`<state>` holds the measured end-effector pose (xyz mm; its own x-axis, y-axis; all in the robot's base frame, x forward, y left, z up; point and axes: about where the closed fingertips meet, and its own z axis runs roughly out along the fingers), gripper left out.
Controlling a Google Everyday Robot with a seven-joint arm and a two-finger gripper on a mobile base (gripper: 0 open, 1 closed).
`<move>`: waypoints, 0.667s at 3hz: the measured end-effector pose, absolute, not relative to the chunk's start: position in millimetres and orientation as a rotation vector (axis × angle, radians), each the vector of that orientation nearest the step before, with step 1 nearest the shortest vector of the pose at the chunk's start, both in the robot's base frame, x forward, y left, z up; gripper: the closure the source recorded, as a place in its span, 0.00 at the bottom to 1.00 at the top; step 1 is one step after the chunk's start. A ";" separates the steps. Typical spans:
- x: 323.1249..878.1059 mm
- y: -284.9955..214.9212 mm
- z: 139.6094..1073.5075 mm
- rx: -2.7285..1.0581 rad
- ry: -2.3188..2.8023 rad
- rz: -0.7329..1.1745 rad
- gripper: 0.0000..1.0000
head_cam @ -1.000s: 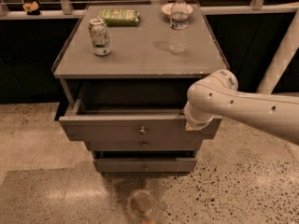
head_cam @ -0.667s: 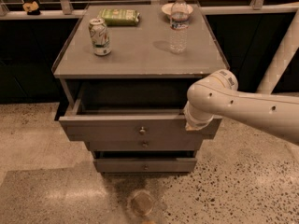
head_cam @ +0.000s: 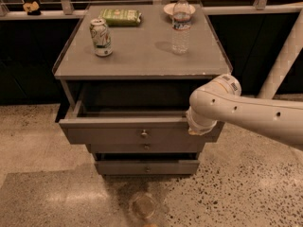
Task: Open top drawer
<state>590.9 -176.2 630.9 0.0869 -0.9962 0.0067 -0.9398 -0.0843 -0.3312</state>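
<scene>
White arm (head_cam: 255, 115) reaches in from the right, end effector (head_cam: 199, 126) at its lowered tip.

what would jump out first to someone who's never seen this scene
The top drawer stands pulled out of the grey cabinet, its dark inside showing. A white robot arm reaches in from the right, with the gripper at the drawer's right front corner. On the cabinet's top stand a can at the left and a water bottle at the right.

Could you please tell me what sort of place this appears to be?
Probably an indoor office or lab space: speckled polished floor, grey drawer cabinet holding a soda can and water bottle. The gripper is at the right end of the open top drawer.
</scene>
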 end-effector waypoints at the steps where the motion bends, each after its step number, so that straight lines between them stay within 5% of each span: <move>1: 583.3 -179.1 627.7 -2.128 1.940 -0.339 1.00; 2: 583.3 -179.1 630.5 -2.128 1.940 -0.339 1.00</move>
<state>583.3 -179.1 630.5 0.0910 -0.9958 0.0086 -0.9398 -0.0887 -0.3300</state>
